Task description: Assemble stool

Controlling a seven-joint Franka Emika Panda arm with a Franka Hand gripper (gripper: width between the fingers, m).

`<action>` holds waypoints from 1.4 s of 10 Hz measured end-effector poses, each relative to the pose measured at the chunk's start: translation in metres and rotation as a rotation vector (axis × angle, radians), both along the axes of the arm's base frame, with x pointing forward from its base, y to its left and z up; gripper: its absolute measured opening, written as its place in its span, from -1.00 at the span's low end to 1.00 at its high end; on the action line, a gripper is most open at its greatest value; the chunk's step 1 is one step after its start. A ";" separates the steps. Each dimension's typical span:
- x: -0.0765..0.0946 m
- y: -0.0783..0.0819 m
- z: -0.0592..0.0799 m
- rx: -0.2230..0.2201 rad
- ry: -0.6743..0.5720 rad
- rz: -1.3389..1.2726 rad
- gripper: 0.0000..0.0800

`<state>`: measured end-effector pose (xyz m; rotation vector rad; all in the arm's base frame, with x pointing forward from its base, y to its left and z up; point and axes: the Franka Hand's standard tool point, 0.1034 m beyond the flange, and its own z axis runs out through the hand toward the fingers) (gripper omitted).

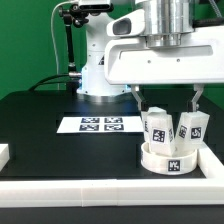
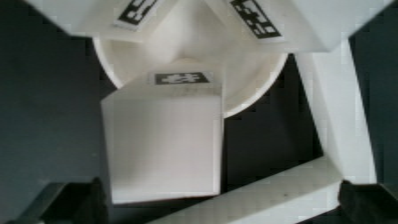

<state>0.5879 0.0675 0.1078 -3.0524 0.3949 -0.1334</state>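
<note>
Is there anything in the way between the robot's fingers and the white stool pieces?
Nothing visible blocks it. The gripper is open, right above the leg blocks standing in the round seat, one finger on each side. The border rail lies on the table beside the seat, not between.

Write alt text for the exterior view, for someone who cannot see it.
A white robot arm's open gripper hangs just above a white stool, a round ring seat with tagged leg blocks standing up from it, on a black table. A flat marker board lies toward the exterior view's left of the stool, and a white rail borders the table's near edge.
</note>
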 end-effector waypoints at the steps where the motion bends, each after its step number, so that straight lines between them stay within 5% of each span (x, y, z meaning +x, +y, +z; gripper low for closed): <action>1: 0.000 -0.003 -0.001 -0.012 -0.008 0.115 0.62; 14: -0.006 -0.003 -0.011 -0.147 -0.023 1.069 0.62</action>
